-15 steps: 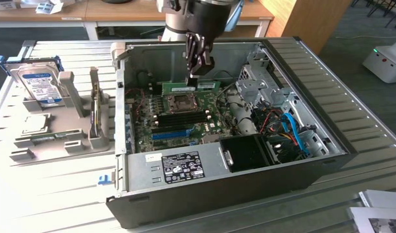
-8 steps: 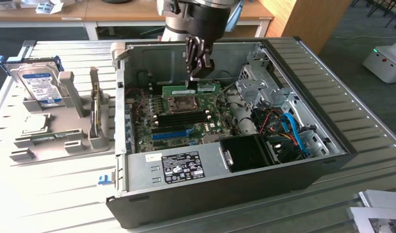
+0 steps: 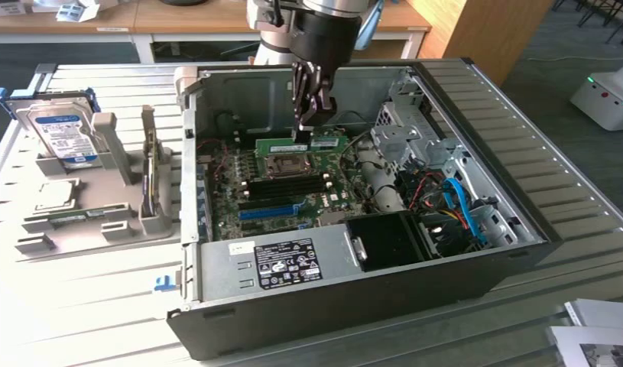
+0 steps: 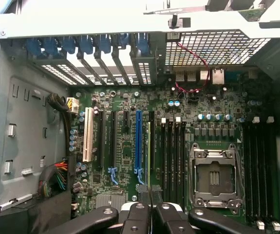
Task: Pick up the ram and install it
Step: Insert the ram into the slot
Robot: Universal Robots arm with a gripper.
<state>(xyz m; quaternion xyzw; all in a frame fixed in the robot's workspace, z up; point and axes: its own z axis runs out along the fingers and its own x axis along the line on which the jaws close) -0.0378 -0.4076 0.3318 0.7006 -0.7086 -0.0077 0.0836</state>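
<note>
Gripper: black two-finger gripper [image 4: 150, 214], its base cut off at the wrist view's edge, fingers pinching the stick.
Ram: thin green circuit-board stick [image 3: 316, 143], edge-on from the wrist so its chips are hard to make out; held inside the case, above the board.
Motherboard: green board [image 4: 125, 161]; whether the stick touches its black memory slots [image 4: 171, 156] cannot be told.
Case: open grey metal computer case [image 3: 342, 279], far wall partly hidden by the arm.

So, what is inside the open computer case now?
A green motherboard with a processor socket, dark memory slots and a blue slot. The fingers hold the ram above it. The black box covers whatever lies beneath.
</note>
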